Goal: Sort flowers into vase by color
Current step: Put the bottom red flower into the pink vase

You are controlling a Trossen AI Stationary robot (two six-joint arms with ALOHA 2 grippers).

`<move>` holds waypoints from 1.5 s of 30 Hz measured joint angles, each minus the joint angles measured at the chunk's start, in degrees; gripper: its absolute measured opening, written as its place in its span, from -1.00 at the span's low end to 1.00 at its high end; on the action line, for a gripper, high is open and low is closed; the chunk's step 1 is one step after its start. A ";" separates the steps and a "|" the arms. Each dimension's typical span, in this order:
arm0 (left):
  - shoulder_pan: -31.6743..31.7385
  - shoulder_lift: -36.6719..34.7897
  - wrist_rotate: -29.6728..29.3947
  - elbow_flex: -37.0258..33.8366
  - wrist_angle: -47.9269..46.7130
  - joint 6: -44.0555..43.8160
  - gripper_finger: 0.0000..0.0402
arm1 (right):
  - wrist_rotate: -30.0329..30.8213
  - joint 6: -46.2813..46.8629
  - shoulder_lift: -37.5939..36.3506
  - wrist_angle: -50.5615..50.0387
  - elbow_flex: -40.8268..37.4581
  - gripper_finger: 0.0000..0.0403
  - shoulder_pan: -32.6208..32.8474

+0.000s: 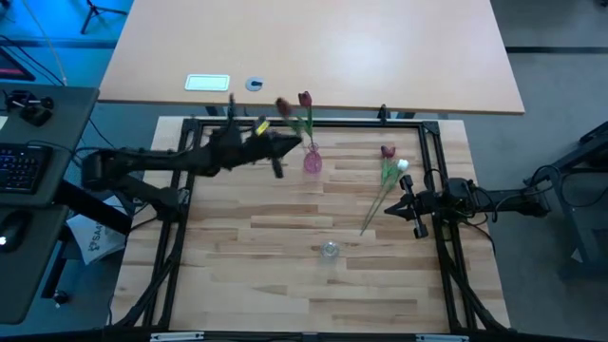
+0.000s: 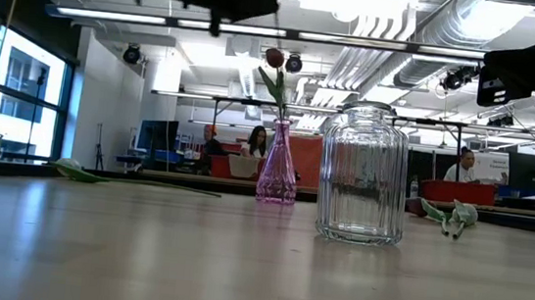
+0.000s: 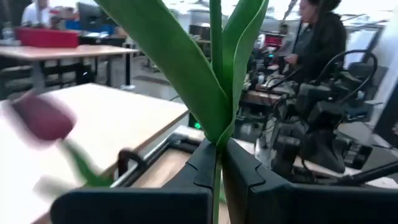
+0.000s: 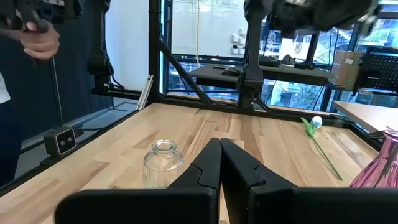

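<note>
A pink glass vase (image 1: 312, 161) (image 2: 277, 171) stands near the table's far edge with one red tulip (image 1: 304, 99) (image 2: 274, 57) upright in it. My left gripper (image 1: 285, 145) (image 3: 217, 174) hovers high just left of the vase, shut on another tulip's green stem. A second, blurred red head (image 1: 283, 106) (image 3: 37, 118) shows beside it. A red tulip (image 1: 388, 152) and a white tulip (image 1: 403, 166) (image 4: 317, 122) lie flat on the right. My right gripper (image 1: 410, 204) (image 4: 219, 155) waits beside them, shut on nothing. My left gripper pinches the tulip's green stem (image 3: 216, 155) between its two fingers, just below where the long leaves (image 3: 205, 74) branch off. The fingers come level from the table's left, across the stem. The flower is lifted clear and upright, leaves rising above the fingers.
A clear ribbed glass jar (image 1: 329, 250) (image 2: 364, 174) (image 4: 163, 163) stands near the table's middle, toward the near edge. A green leaf and stem (image 2: 79, 169) lie on the table at the low view's left. A black frame (image 1: 180, 190) borders the table. People sit in the room behind.
</note>
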 joint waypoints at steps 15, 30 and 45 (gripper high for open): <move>8.96 6.52 2.64 16.81 -18.57 5.45 -1.00 | 0.02 0.00 0.00 -0.01 0.00 -1.00 -0.02; 9.47 9.64 8.80 16.83 -17.11 2.77 -1.00 | 0.07 0.01 0.00 -0.01 0.00 -1.00 -0.01; 9.45 9.62 6.31 16.83 -22.04 0.08 -0.72 | 0.24 0.01 0.00 -0.01 0.00 -1.00 -0.02</move>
